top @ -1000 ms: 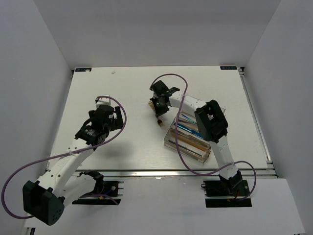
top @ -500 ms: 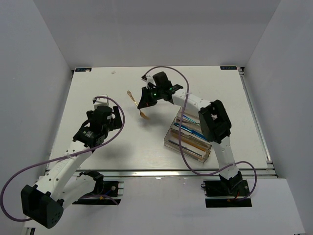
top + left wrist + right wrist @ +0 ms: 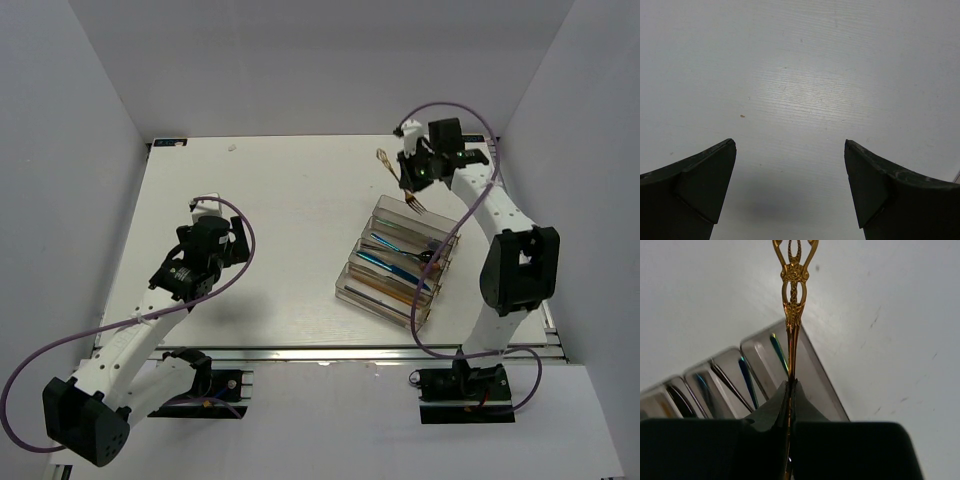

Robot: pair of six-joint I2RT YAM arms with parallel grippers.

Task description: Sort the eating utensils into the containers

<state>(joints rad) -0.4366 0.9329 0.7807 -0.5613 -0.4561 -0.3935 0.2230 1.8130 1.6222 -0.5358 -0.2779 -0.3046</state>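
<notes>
Two arms are working here, and only one is carrying anything. The right gripper [image 3: 408, 182] is squeezing tight on one gold fork [image 3: 414, 205], up in the air at the far right of the table [image 3: 280, 200]. In the wrist view the fork [image 3: 792, 300] is running straight out from between the two closed fingers [image 3: 765, 415]. Its ornate handle end is pointing away, and the other end is sticking out past the fingers on the other side.

Right below it, one clear tray [image 3: 352, 292] is sitting on the table, angled, and I'm counting five long compartments. The fork is hanging over the tray's far end, not touching it. Slim pieces [image 3: 746, 380], blue-green and dark, are lying lengthwise in the compartments. How many, I can't tell.

Over on the left, the left gripper [image 3: 790, 150] is hovering over bare table, well apart from the tray. Its two fingers [image 3: 705, 180] are standing wide apart and gripping nothing.
</notes>
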